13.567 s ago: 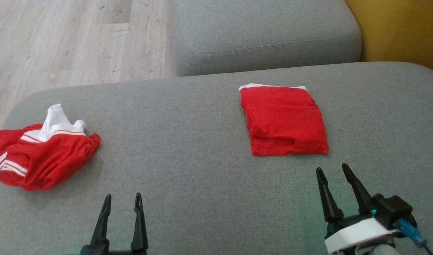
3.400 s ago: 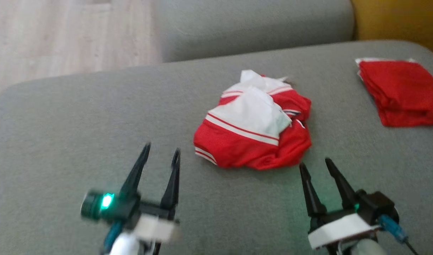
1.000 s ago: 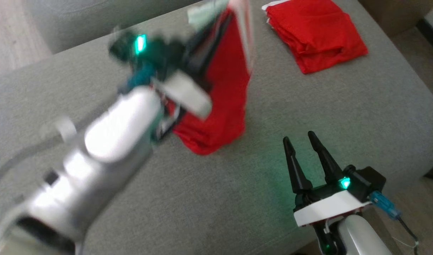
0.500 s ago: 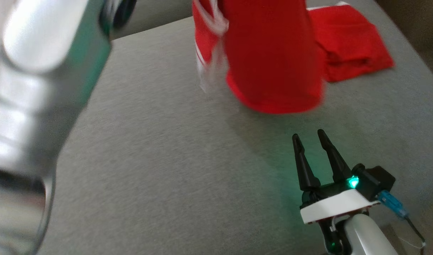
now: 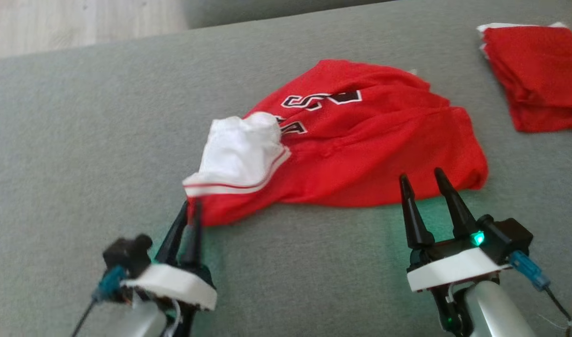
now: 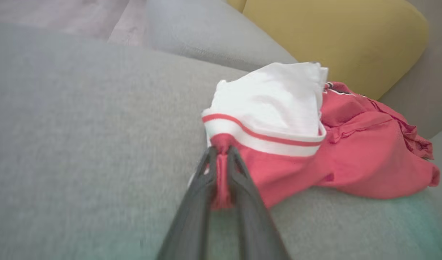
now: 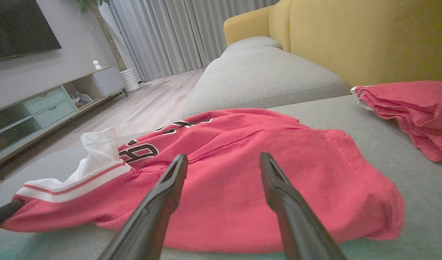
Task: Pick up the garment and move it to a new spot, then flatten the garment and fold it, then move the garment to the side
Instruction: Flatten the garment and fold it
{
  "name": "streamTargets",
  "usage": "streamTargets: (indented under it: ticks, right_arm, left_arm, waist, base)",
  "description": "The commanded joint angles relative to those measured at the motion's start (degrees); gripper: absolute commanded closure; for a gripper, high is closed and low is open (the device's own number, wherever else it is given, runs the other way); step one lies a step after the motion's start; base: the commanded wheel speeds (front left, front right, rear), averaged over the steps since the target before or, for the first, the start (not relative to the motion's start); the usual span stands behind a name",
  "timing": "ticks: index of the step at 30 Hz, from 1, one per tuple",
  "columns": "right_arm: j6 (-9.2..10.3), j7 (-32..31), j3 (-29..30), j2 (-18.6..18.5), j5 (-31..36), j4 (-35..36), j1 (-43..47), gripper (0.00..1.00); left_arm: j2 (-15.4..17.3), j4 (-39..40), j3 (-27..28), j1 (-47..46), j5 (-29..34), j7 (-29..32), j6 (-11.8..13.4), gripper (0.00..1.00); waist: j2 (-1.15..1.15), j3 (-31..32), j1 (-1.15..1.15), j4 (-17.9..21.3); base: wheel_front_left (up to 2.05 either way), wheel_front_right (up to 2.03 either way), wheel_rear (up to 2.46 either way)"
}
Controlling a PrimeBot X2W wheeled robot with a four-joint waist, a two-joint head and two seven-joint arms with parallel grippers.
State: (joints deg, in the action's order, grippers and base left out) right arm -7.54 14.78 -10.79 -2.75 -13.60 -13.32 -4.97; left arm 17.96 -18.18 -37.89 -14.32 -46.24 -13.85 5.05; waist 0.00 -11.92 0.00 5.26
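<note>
Garment (image 5: 370, 140) lies rumpled on the sofa (image 5: 80, 117); left pincer (image 5: 191, 202) pinches its near-left corner, right pincer (image 5: 420, 174) spread. Flattening likely next.

Garment (image 5: 370, 154) lies on the cushion (image 5: 80, 140); folded pile (image 5: 538, 75) behind, to its right

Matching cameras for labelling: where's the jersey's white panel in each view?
Head view: white panel left of centre, at the red jersey's left end.
Left wrist view: panel at centre, just above the left tool.
Right wrist view: panel at lower left.
Shared landmark: the left tool, shut on the red hem by the panel's striped band.
</note>
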Motion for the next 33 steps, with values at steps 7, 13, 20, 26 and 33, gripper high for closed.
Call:
streamTargets:
  ticks: [7, 13, 20, 26, 33]
  right_arm:
    - [0.05, 0.2, -1.1, -0.1, 0.4, 2.4, -1.4, 0.00]
    - [0.05, 0.2, -2.2, -0.1, 0.2, 2.4, -1.9, 0.00]
    - [0.05, 0.2, -2.8, -0.1, 0.1, 2.1, -3.8, 0.00]
    - [0.05, 0.2, -2.8, -0.1, -0.2, 2.4, -4.2, 0.00]
    - [0.05, 0.2, -1.9, -0.1, 0.6, 2.6, -4.7, 0.00]
  left_arm:
    - [-0.1, 9.7, 7.7, 3.4, 4.2, -1.1, 1.2, 0.00]
    - [7.5, 15.8, 10.8, -2.8, 8.1, 2.7, -1.4, 0.00]
    - [12.4, 12.6, 8.6, -13.8, 9.5, 13.8, -5.5, 0.00]
    - [10.9, 6.0, 6.2, -18.4, 13.6, 15.0, -4.0, 0.00]
    - [6.9, -1.9, 3.7, -21.5, 14.5, 12.8, -5.8, 0.00]
  waist:
    - [0.00, -2.3, 0.00, -2.1]
    - [0.00, -4.0, 0.00, -1.2]
    - [0.00, -7.0, 0.00, 1.5]
    - [0.00, -9.6, 0.00, 3.0]
    - [0.00, -12.2, 0.00, 3.9]
  base:
    - [0.00, 0.00, 0.00]
    - [0.00, 0.00, 0.00]
    - [0.00, 0.00, 0.00]
    - [0.00, 0.00, 0.00]
    - [0.00, 0.00, 0.00]
